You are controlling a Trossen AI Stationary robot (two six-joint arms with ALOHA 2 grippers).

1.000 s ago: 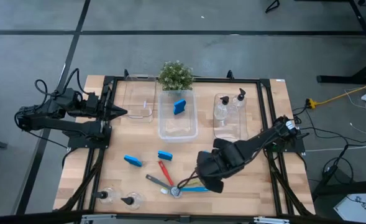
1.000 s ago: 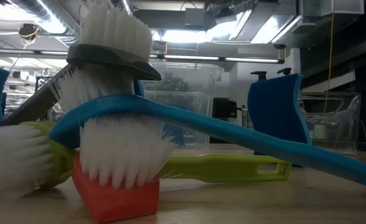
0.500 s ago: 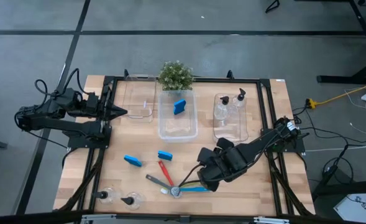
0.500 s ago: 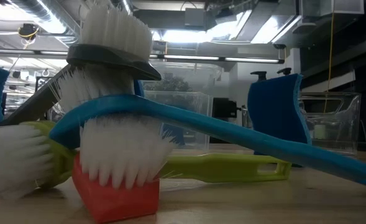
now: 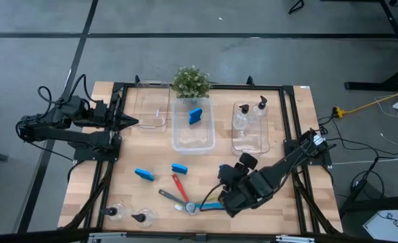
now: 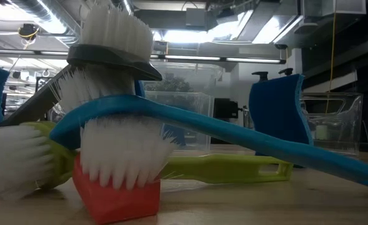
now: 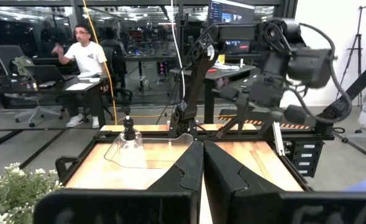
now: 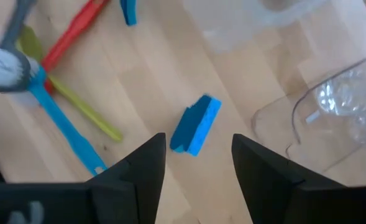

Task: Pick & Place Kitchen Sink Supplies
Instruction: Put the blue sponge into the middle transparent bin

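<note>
Four brushes [image 5: 185,199] lie crossed in a heap near the table's [image 5: 300,216] front edge, heads piled together: red [image 5: 179,187], blue [image 8: 68,134], yellow-green [image 8: 89,112] and grey [image 5: 168,196]. Two sponges [image 5: 144,174] rest just behind them toward the left, a third stands in the middle bin [image 5: 193,138], and a fourth [image 8: 195,124] lies on the wood before the right gripper [image 8: 195,165], which hangs over the table's front right part with jaws released. Two bottles [image 5: 128,216] sit at the front left corner, two more [image 5: 249,111] in the right bin [image 5: 249,142]. The left gripper [image 7: 202,165], jaws clenched, waits by the left bin [image 5: 150,111]
</note>
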